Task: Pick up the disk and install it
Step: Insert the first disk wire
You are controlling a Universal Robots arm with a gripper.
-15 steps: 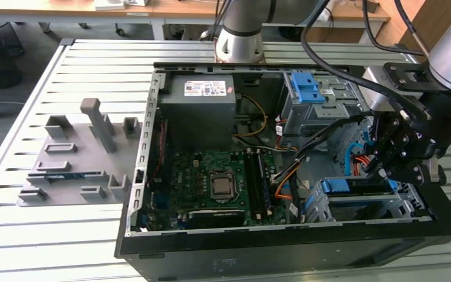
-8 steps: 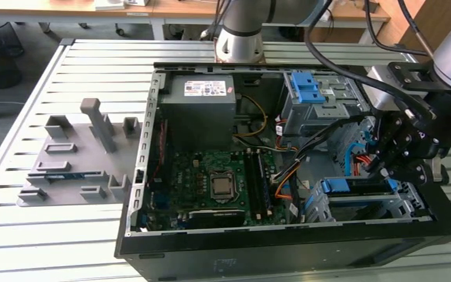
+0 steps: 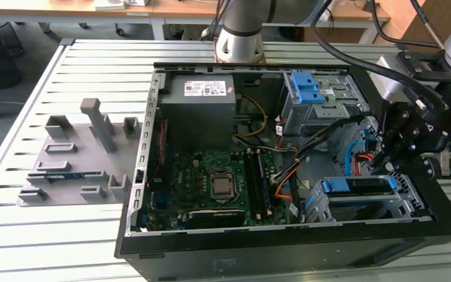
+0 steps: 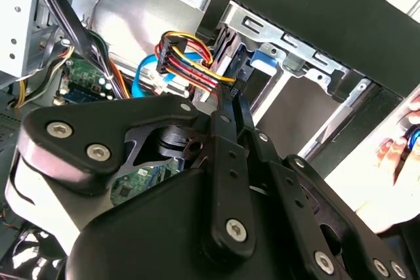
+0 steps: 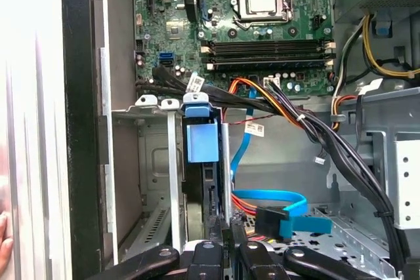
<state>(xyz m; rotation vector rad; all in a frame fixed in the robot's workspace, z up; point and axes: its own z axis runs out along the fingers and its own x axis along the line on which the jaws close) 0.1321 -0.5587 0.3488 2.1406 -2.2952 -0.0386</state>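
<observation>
Your gripper (image 3: 410,154), jaws closed on something thin (image 3: 356,187), stands at the case's (image 3: 288,247) four o'clock bay; keep the disk square to the bay guides.

Your gripper (image 3: 413,154) hangs inside the open computer case (image 3: 288,249), near the case wall on the exterior view's right. Just below it sits the drive cage (image 3: 401,202), where the disk (image 3: 359,187) already stands in a slot with its blue carrier edge up. In the first wrist view, metal cage dividers (image 5: 172,168) press close on one side of that disk, leaving only narrow gaps. A thick black cable bundle (image 5: 308,126) and a blue data cable (image 5: 275,202) cross the open floor on its other side. In the second wrist view, a multicoloured power connector (image 4: 187,63) sits just ahead of the gripper linkage. The slatted table (image 3: 22,117) outside the case offers wide room.
</observation>
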